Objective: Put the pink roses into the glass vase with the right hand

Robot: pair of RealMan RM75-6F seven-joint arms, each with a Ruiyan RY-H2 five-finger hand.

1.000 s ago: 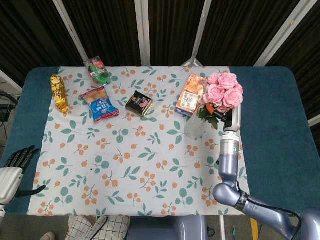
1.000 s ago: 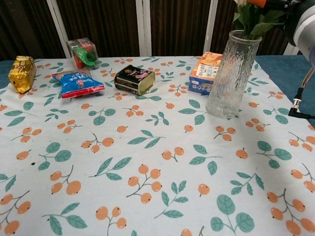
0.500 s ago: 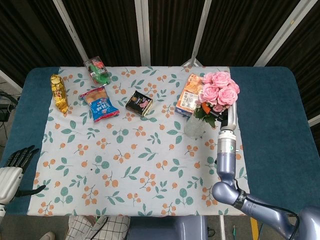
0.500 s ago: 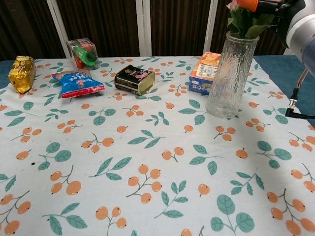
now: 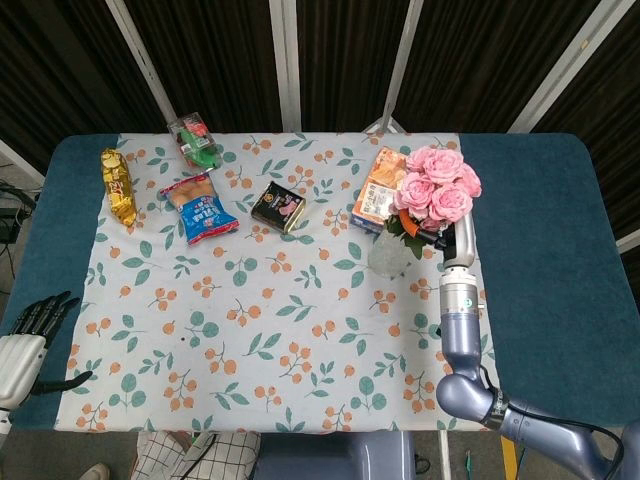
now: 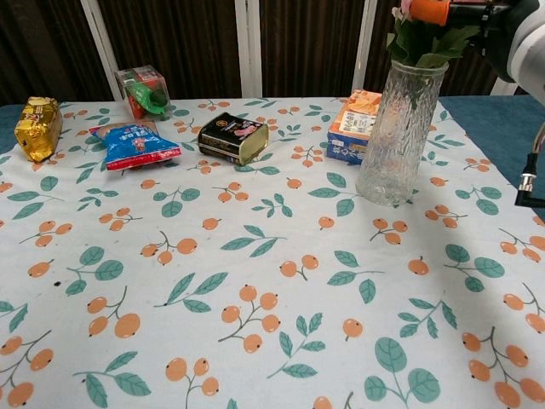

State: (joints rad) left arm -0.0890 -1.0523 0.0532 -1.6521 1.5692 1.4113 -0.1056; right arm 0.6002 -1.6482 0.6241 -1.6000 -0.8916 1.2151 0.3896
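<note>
Right hand (image 5: pixel 440 236) is grasping the bunch of pink roses (image 5: pixel 435 185) above the ribbed clear glass vase (image 6: pixel 400 128). Stems look started in; I'd lower straight, then release.

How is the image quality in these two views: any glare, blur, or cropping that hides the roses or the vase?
Head view: even lighting, sharp, pink roses fully visible, though they hide most of the glass vase. Chest view: the vase is crisp, its ribbed glass distorting the stems inside; the blooms are cut off by the top edge, and the right hand is partly out of frame at the corner, slightly soft.
</note>
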